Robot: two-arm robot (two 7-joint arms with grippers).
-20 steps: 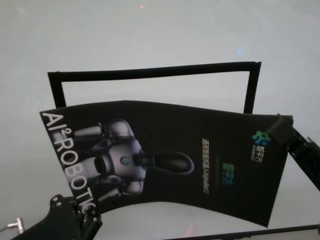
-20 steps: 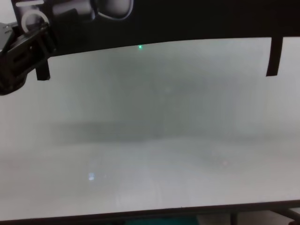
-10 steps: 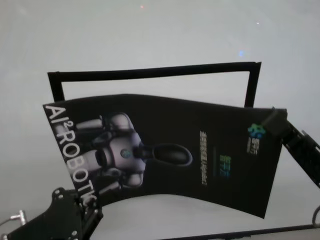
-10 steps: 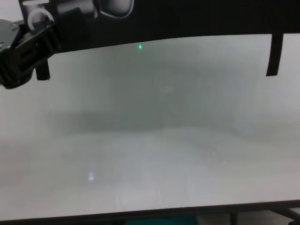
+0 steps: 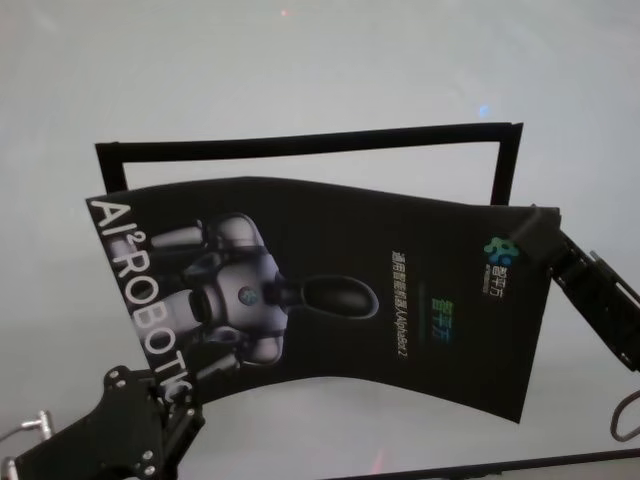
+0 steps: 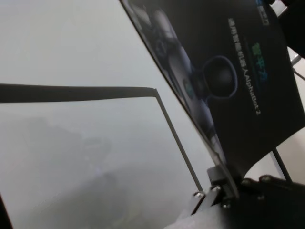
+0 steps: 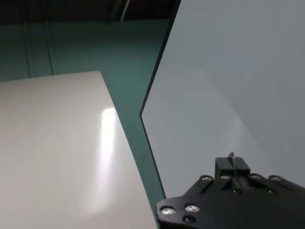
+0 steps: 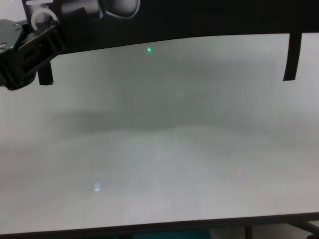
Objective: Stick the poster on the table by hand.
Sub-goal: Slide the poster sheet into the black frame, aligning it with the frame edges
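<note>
The poster (image 5: 330,300), a glossy black sheet with a grey robot picture and white letters, hangs bowed above the table (image 5: 300,70). My left gripper (image 5: 178,405) is shut on its near left edge, below the big white letters. My right gripper (image 5: 535,235) is shut on its far right corner. The left wrist view shows the poster (image 6: 238,71) rising from that gripper (image 6: 223,183). In the right wrist view only a thin sliver of the sheet shows in the right gripper (image 7: 232,164). The chest view has the poster's lower edge (image 8: 199,20) across the top and the left gripper (image 8: 42,37) at upper left.
Narrow black strips (image 5: 300,143) form a frame on the table behind and under the poster, with side pieces at left (image 5: 108,180) and right (image 5: 505,170). Two strips show in the chest view. Beyond the table's edge (image 7: 157,71) lie a green floor and a pale surface (image 7: 52,152).
The poster has drifted toward the far side of the table. My right gripper has moved inward to the left with its corner, and the left gripper followed slightly.
</note>
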